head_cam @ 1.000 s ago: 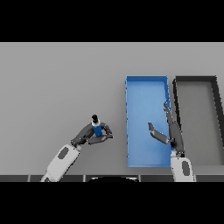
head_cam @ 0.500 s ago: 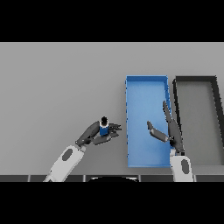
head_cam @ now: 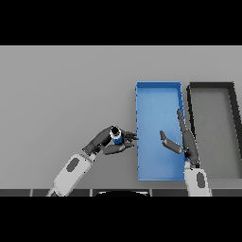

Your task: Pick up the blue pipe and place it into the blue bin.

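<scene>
Left robot hand [head_cam: 109, 142] mostly hides blue pipe [head_cam: 116, 137]

A plain grey worktop [head_cam: 61, 90] is filling most of the view, its matte surface lying evenly lit, with only faint soft shading showing. A dark grey bin [head_cam: 232, 127] is sitting on it at the right side, running lengthwise away from the near edge. No wall or window is showing.

Matt blue bin [head_cam: 158, 99], matt grey table [head_cam: 66, 94]
</scene>
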`<action>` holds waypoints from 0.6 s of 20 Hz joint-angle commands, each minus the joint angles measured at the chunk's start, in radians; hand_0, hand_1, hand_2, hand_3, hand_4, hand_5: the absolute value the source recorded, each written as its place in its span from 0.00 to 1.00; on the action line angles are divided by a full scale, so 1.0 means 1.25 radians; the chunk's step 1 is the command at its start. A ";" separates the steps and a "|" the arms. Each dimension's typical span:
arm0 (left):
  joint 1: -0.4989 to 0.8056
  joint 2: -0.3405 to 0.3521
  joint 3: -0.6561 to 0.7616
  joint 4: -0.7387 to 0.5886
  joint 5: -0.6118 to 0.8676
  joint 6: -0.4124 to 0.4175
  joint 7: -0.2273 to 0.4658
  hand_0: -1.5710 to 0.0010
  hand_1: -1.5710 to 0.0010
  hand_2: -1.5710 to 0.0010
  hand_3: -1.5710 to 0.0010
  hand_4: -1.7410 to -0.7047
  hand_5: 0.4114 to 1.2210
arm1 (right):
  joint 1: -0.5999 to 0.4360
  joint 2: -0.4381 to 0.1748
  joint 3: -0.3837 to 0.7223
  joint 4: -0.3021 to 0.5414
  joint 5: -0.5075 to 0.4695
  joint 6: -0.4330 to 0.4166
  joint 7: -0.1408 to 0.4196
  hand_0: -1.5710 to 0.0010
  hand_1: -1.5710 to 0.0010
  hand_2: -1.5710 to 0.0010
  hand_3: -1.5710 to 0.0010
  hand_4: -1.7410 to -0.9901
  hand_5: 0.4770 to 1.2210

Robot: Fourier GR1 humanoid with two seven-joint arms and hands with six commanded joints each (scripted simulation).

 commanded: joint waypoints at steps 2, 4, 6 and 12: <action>-0.004 -0.005 0.000 -0.005 -0.009 0.000 0.032 0.00 0.00 0.00 0.00 0.26 1.00 | -0.002 0.004 -0.001 -0.002 -0.006 0.000 0.001 1.00 1.00 1.00 1.00 0.78 0.22; -0.018 -0.015 0.011 0.010 -0.016 -0.003 0.036 0.00 0.00 0.00 0.00 0.26 1.00 | 0.035 0.018 0.006 -0.016 0.010 -0.018 -0.018 1.00 1.00 1.00 1.00 0.79 0.22; -0.008 -0.017 0.016 0.012 -0.019 -0.009 0.027 0.00 0.00 0.00 0.00 0.27 1.00 | 0.148 0.090 0.041 -0.082 0.075 -0.103 -0.040 1.00 1.00 1.00 1.00 0.80 0.22; 0.004 -0.024 0.021 0.009 -0.035 -0.028 0.016 0.00 0.00 0.00 0.00 0.26 1.00 | 0.502 0.300 0.185 -0.246 0.256 -0.321 -0.108 1.00 1.00 0.99 1.00 0.74 0.22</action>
